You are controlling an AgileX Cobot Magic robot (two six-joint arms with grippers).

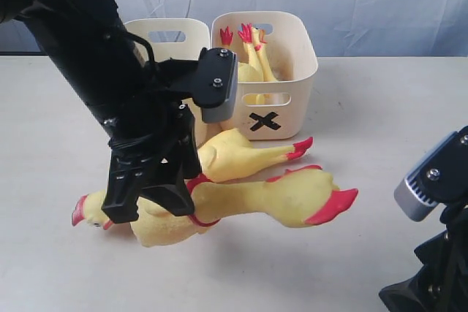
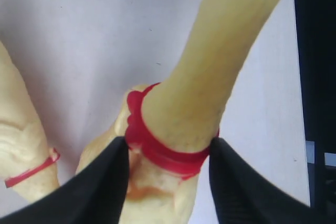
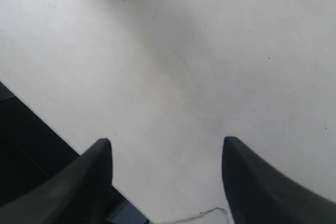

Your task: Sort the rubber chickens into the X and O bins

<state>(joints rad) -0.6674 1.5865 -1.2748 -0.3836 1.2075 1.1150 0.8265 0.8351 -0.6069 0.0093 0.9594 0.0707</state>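
Observation:
One large yellow rubber chicken lies on the table in front of the bins and another is in my left gripper. My left gripper (image 1: 150,210) (image 2: 169,142) holds the nearer chicken (image 1: 281,196) (image 2: 210,72) up above the table. Both fingers press against the red band on its neck, one on each side. Its red-combed head (image 1: 84,210) sticks out to the right. The second large chicken (image 1: 245,155) (image 2: 18,140) lies just behind it. Two small chickens (image 1: 252,56) stand in the X bin (image 1: 300,71). The other cream bin (image 1: 164,33) is partly behind the left arm and its mark is hidden. My right gripper (image 3: 165,148) is open over bare table.
The two bins stand side by side at the back of the table against a pale backdrop. The right arm (image 1: 439,253) sits at the lower right corner of the exterior view. A table edge with dark floor beyond it shows in the right wrist view.

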